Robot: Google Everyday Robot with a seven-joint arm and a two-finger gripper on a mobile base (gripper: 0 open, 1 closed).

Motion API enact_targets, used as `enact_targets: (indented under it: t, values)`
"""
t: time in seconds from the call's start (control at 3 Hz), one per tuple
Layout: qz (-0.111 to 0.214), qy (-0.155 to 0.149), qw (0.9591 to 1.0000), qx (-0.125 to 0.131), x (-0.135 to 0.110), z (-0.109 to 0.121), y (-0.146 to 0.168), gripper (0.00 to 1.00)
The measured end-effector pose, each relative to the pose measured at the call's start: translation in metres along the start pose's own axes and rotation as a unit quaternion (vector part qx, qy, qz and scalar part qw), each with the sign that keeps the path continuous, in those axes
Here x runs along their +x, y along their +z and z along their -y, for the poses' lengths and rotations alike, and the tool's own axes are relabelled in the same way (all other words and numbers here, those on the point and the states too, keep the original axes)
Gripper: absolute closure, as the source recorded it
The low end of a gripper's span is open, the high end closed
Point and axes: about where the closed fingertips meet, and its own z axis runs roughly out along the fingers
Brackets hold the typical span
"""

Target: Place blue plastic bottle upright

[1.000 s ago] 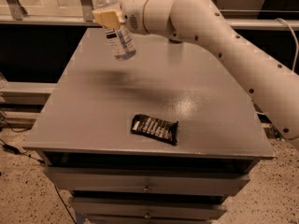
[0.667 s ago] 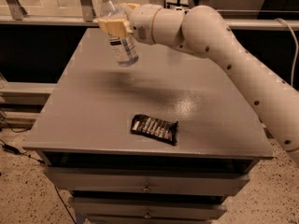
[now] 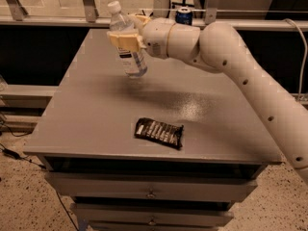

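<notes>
At the far left part of the desk, the claw is holding the blue plastic bottle. Its yellowish fingers are pressing around the upper body of the bottle, just under the shoulder, so it is clamped on it. The white cap is pointing up and a little to the left, so the bottle is leaning slightly and is not yet fully straight.

Compared with one second ago, the bottle is now sitting lower and a bit nearer in the scene, and it is leaning less than it was. Its bottom is now coming very close to the desk, with a soft shadow lying directly under it. Whether it is already touching the surface, I cannot tell. The white arm is reaching in from the right, and behind it, at the far edge, a dark blue can is standing. A dark snack packet is lying near the front, well apart from the bottle.

In my judgement, the lowering is almost finishing. What is remaining is to bring the bottle fully straight, rest its bottom flat on the desk and then let go. If the claw is opening while the bottle is leaning, it may be tipping over to the left.
</notes>
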Motion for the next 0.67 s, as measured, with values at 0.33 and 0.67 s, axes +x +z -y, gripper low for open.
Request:
enact_targets:
  t: [0.33, 0.67]
  values:
    - [0.017, 0.003, 0.9998, -0.003, 0.0094, -0.0070, -0.0050, 1.00]
    - [0.031, 0.003, 0.9995, 0.004, 0.0121, -0.0093, -0.0119, 1.00]
